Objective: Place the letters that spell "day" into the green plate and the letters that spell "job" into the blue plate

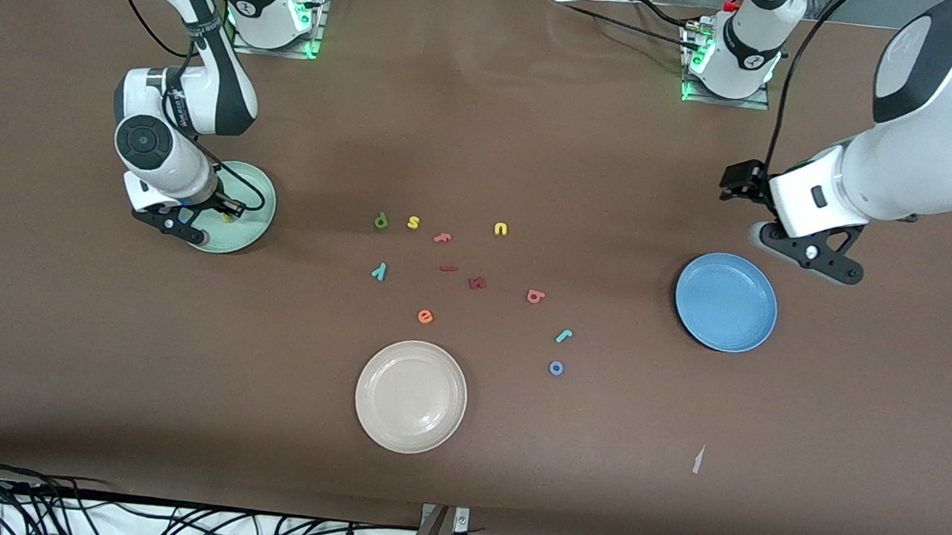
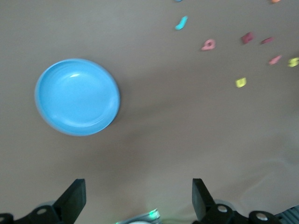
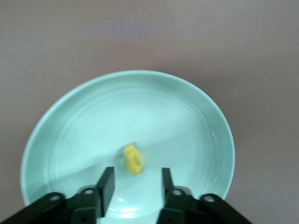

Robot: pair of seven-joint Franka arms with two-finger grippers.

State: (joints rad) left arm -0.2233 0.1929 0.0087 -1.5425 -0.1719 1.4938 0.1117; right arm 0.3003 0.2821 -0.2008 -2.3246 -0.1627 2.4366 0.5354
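Note:
The green plate [image 1: 263, 204] [image 3: 187, 116] lies toward the right arm's end of the table. My right gripper [image 1: 202, 225] [image 3: 137, 176] hangs over it, open. The yellow a [image 1: 227, 216] [image 3: 134, 159] is in the plate just past the fingertips, free of them. Mid-table lie the green d [image 1: 381, 221], teal y [image 1: 379, 271], salmon b [image 1: 535, 297] [image 2: 208, 45], teal j [image 1: 563, 335] [image 2: 181, 22] and blue o [image 1: 556, 368]. The blue plate [image 1: 726, 302] [image 2: 77, 97] is bare. My left gripper [image 1: 809, 255] [image 2: 138, 186] is moving, open, over the table beside it.
Other letters lie among them: yellow s [image 1: 413, 222] and u [image 1: 501, 229], pink f [image 1: 442, 237], two dark red ones [image 1: 477, 282], orange e [image 1: 425, 316]. A cream-white plate [image 1: 410, 396] sits nearer to the front camera than the letters.

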